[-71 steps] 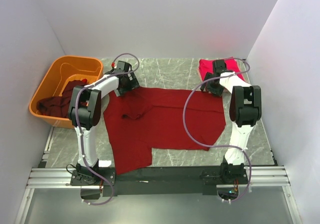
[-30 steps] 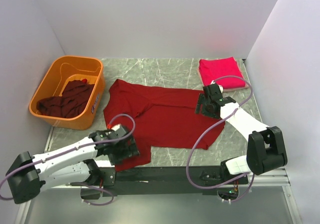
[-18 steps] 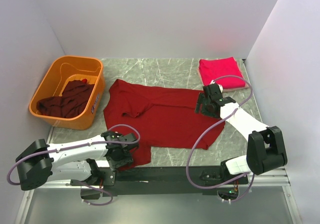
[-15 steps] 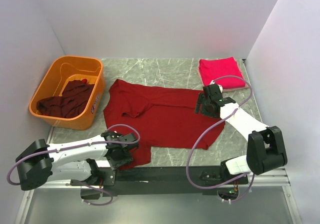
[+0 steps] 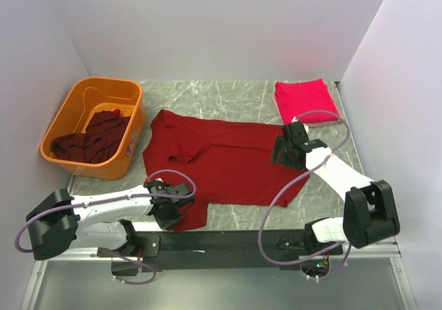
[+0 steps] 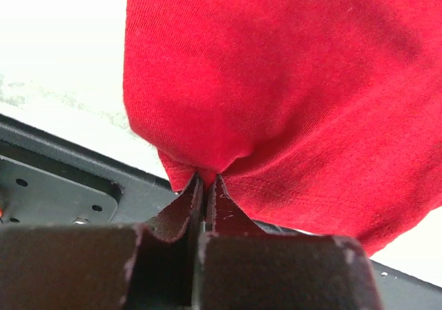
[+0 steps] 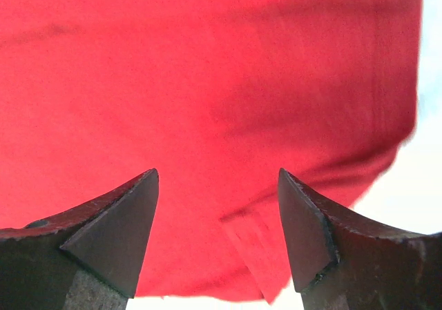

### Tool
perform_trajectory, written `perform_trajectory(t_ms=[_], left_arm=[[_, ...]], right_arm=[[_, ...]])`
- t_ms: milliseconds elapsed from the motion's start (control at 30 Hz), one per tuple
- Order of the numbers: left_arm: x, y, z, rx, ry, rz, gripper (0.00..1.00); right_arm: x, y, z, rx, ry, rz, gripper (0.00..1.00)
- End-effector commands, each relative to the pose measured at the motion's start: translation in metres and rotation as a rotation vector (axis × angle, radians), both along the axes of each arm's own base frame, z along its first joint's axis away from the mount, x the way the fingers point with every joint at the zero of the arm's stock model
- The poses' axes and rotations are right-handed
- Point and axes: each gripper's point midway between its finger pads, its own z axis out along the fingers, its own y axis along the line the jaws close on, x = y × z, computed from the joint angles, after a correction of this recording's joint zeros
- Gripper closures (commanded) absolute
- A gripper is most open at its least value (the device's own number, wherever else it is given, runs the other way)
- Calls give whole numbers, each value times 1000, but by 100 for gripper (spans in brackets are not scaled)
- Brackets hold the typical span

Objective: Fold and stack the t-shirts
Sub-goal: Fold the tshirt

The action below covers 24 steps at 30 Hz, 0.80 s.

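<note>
I'm looking down on a grey marble-pattern table [image 5: 228, 92] boxed in by plain white walls [image 5: 207, 27] on three sides, with a black rail [image 5: 228, 241] running along the bottom of the overhead view where both arms are bolted. At the upper left of the frame sits an orange tub [image 5: 103, 81], and a heap of dark maroon shirts [image 5: 90, 141] lies inside it. At the upper right, close to the wall, a folded pink shirt [image 5: 304, 99] rests flat on the table. The red spread shirt [image 5: 228, 161] covers the middle of the surface, mostly flat, with a few creases toward its upper left.

My left claw [image 5: 169, 210] is low at the bottom left of the overhead frame, on the near left corner of the spread shirt. In its wrist view the two fingers are pressed together with a fold of the red hem pinched between them, and the cloth bunches up just above the tips.

My right claw [image 5: 290, 148] is over the right side of the same shirt, below the folded pink shirt. Its fingers stand wide apart and hold nothing. Red cloth fills the wrist view between them, with the shirt's edge at lower right. I cannot tell whether the tips touch the fabric.
</note>
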Motion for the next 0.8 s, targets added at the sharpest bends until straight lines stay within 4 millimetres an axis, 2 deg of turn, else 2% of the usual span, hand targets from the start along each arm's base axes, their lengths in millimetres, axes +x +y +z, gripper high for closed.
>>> perform_trajectory(t_ms=[0,100,133,233,400,533,767], left_arm=[[15,0,3,31,-67,-5,99],[24,-12,13,-16,-112,-52,99],[28,-14,17,-21,-130,-73,99],[34,-19,28,-42,-169,-97,99],[41,-22,40,-83,-224,-111,99],[40,-22,40,-118,-241,-103,99],[40,-20,38,-137,-254,-100,99]], right_arm=[[-33,-10,-2,-10,63,-38,24],[-59,-13,-7,-6,115,-61,26],[-66,-8,-6,12,113,-62,27],[-89,3,-22,32,177,-34,27],[-89,1,-37,-46,220,-52,31],[-90,-3,-48,-112,271,-63,33],[-95,-20,-53,-212,310,-118,37]])
